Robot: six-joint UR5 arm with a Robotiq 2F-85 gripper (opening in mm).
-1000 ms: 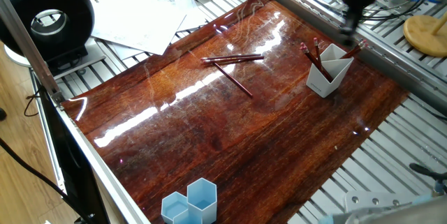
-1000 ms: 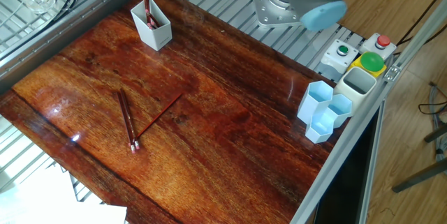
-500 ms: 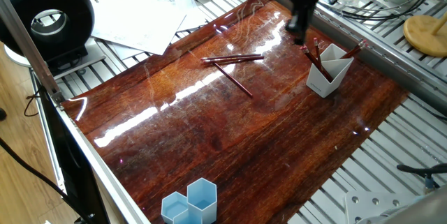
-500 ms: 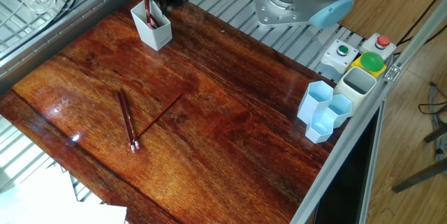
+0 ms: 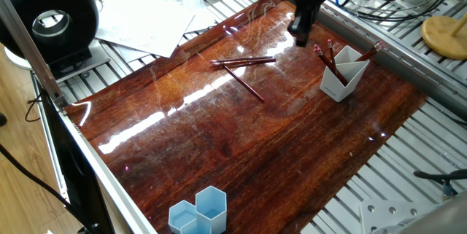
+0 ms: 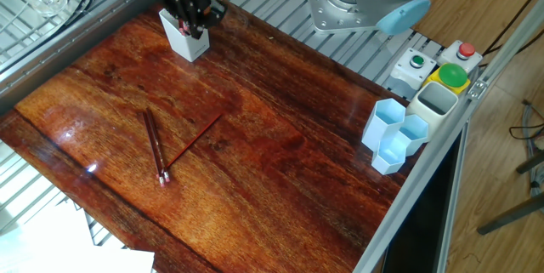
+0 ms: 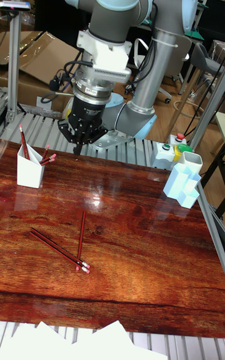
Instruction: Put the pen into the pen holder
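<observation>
Glossy dark wood bench [image 5: 241, 139] sits on a slatted metal frame; loose white papers [image 5: 149, 17] lie off one edge, a button box [image 6: 442, 73] off another. White pen holder [image 7: 29, 172] stands near a bench corner, on the robot-base side, with several red pens [image 7: 24, 142] already sticking out of it. Three more red pens [image 7: 65, 249] lie flat mid-bench, well apart from the holder: two side by side [image 5: 243, 60], a third [image 5: 244, 83] angled across near their ends. Light blue hexagonal cups [image 6: 395, 135] are clustered at the far edge, by the button box. Tool [image 7: 77, 145] hangs just beside the pen holder, above the bench surface and not touching it, pointing straight down. Fingers look close together, but I cannot tell if they're fully closed; nothing visible between them. In the other fixed view the tool [image 6: 189, 18] overlaps the holder's rim, hiding the pens.
</observation>
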